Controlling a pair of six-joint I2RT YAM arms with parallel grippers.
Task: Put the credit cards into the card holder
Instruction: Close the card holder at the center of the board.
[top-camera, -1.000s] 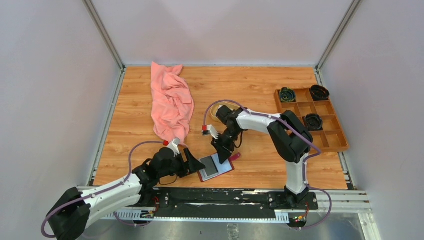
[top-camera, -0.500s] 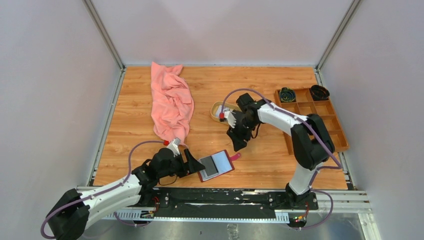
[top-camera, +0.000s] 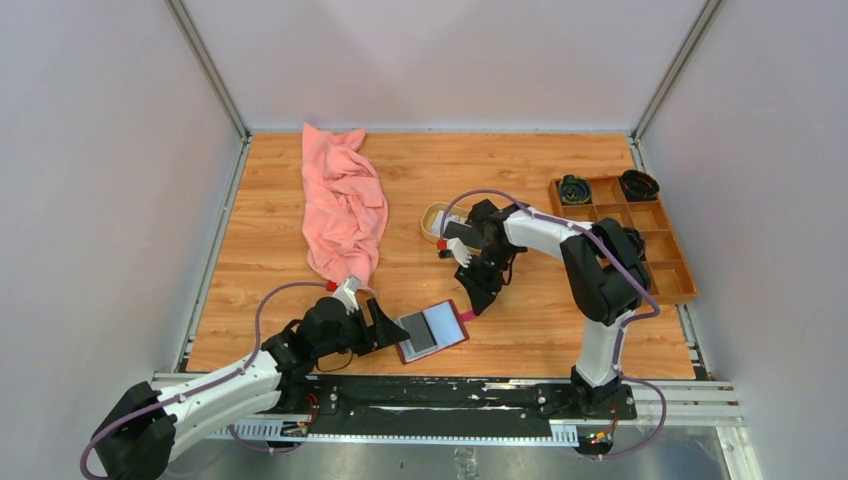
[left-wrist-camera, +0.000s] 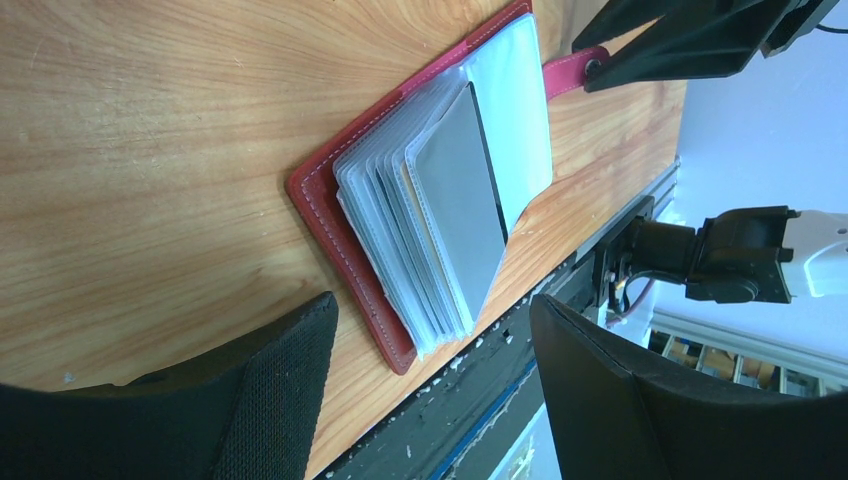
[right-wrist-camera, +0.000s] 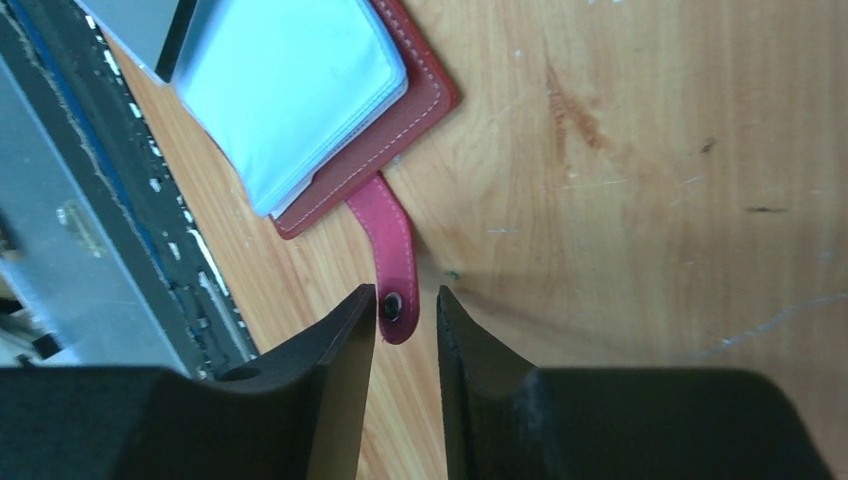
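Wood-grain surface (top-camera: 520, 165) inside white-walled cell. Card holder (top-camera: 432, 332) lies open, lower centre of top view, near front edge. Clear sleeves fanned, grey credit card (left-wrist-camera: 460, 190) in raised sleeve. Left tool (left-wrist-camera: 433, 308): jaws wide apart either side of holder's corner, gripping nothing. Right tool (right-wrist-camera: 407, 295): jaws narrowly apart above strap (right-wrist-camera: 385, 235), snap (right-wrist-camera: 392, 306) showing in gap. Pink cloth (top-camera: 343, 205) upper left. Tan dish (top-camera: 432, 213) centre. Compartment tray (top-camera: 668, 280) right.

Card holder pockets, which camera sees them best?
Left wrist: the card holder fills the view, clear pockets fanned open. Right wrist shows only one end and the strap. Top view shows it small.
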